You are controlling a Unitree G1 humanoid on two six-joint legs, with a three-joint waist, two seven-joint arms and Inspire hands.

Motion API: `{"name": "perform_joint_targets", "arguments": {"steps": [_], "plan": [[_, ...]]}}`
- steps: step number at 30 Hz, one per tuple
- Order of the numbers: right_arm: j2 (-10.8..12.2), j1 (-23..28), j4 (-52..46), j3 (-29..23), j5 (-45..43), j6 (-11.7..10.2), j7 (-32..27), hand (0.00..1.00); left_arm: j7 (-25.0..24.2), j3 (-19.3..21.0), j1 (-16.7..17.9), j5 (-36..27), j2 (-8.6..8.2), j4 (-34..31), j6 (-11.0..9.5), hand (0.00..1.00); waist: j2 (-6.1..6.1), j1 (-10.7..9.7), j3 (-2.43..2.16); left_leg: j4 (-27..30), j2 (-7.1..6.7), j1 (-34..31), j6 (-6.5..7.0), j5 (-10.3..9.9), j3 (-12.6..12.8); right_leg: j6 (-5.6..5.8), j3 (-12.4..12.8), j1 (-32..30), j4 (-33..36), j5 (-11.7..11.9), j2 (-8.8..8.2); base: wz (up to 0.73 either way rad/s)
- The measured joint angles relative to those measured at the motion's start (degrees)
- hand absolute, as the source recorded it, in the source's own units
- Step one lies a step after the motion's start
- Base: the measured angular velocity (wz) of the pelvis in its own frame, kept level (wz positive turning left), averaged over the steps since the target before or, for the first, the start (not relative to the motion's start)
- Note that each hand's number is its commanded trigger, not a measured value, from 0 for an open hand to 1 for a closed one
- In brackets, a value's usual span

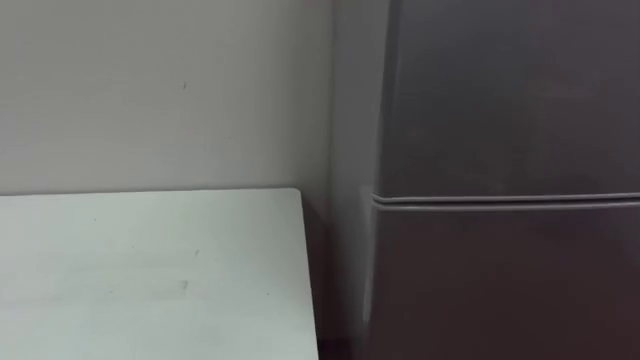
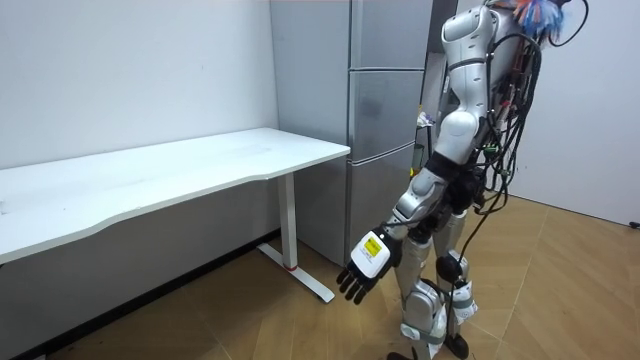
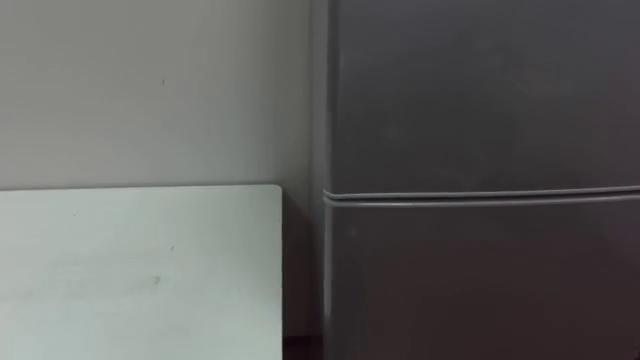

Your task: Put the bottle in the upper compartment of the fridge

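Robot at closed fridge (image 1: 500, 120), left hand (image 2: 367, 260) hangs, fingers relaxed, nr table (image 1: 150, 270).

A closed grey fridge (image 3: 480, 150) stands just beside a white table (image 3: 140, 270).

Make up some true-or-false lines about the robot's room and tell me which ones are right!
1. Both doors of the fridge are shut. True.
2. The table is black. False: it is white.
3. The left hand is gripping a bottle. False: it hangs low with straight fingers and holds nothing.
4. The table stands beside the fridge, on the robot's left. True.
5. The robot is kneeling on the floor. False: it stands upright by the fridge.
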Motion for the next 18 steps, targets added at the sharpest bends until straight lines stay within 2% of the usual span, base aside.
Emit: {"name": "perform_joint_targets", "arguments": {"steps": [4, 7, 12, 18], "plan": [[2.5, 1.0, 3.6, 1.1, 2.2, 0.2, 0.0, 0.00, 0.9, 0.0, -1.1, -1.3, -0.63, 0.0, -0.1, 0.00, 0.79, -0.1, -0.09, -0.2, 0.00, -0.1, 0.01, 0.0, 0.5, 0.01, 0.2, -0.5, 0.2, 0.0, -0.06, -0.07], [4.0, 2.0, 6.8, 1.4, 1.8, 0.1, -0.3, 0.00, 1.9, 0.0, -1.0, -2.3, -1.01, 0.1, -1.0, 0.00, 1.40, -0.3, -0.13, -0.3, 0.00, 0.1, 0.00, 0.0, 0.5, 0.04, 0.4, -0.4, 0.1, -0.1, 0.00, 0.00], [4.4, 2.3, 14.2, 3.8, 0.6, 0.2, 0.8, 0.00, 3.3, 0.0, -0.4, -2.3, -1.25, 1.1, -1.6, 0.00, 1.39, -0.2, -0.13, -0.3, -0.06, 0.1, 0.01, 0.0, 0.5, 0.15, 0.8, -0.4, 0.0, -0.2, -0.02, 0.00], [4.9, 3.0, 21.4, 6.4, -6.8, 0.8, 3.8, 0.00, 3.7, 0.0, -0.9, -2.8, -1.82, 5.0, -1.3, 0.00, 1.23, -0.2, -0.02, -0.3, -0.05, 0.7, 0.03, 0.0, 0.4, 0.14, 1.2, -0.4, 0.0, -0.2, 0.01, -0.01]]}}
